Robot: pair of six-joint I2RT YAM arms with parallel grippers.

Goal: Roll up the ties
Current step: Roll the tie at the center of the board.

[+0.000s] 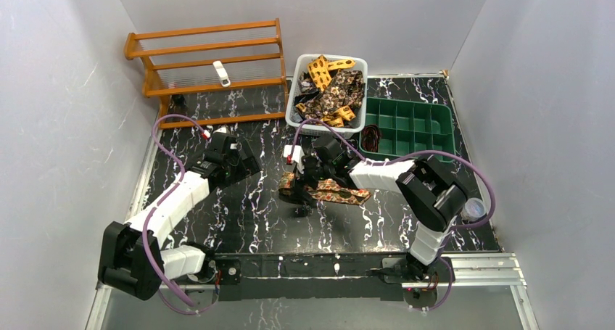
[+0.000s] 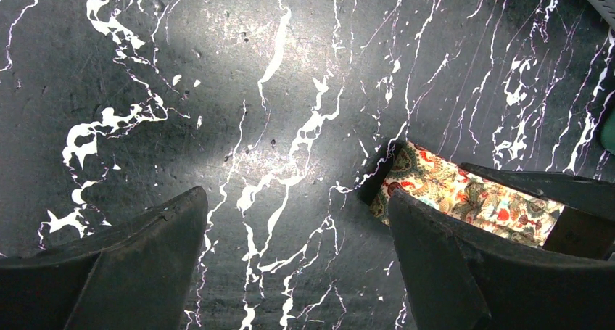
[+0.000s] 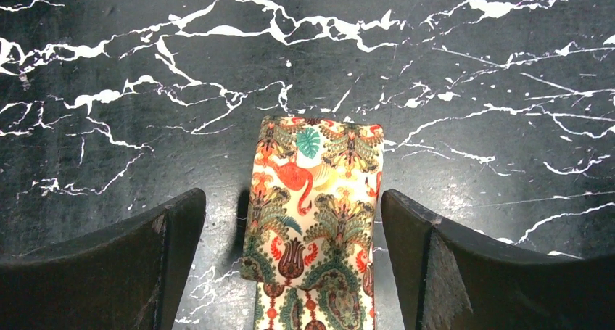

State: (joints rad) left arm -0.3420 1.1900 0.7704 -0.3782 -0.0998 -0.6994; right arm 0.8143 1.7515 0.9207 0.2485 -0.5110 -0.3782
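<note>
Black marble-look desk with white veins, plain grey walls all round. Closest to the arm bases, the left fingers are spread wide over bare desk with nothing between them; the end of a patterned tie peeks in just off the right-hand finger. The right fingers are also spread wide and holding nothing. They straddle that same tie's squared-off end, with a gap on each side, so they aren't touching it. It's a cream print with red-orange and green paisley stuff, lying flat on the desk on the near side of the white basket. The basket is heaped with more ties, brown and yellow prints all tangled. Just right of the basket sits a green compartment tray with a dark coil in its near-left corner. Left of the basket, further back, is a wooden rack with a little white tag on it, way too small to read.
</note>
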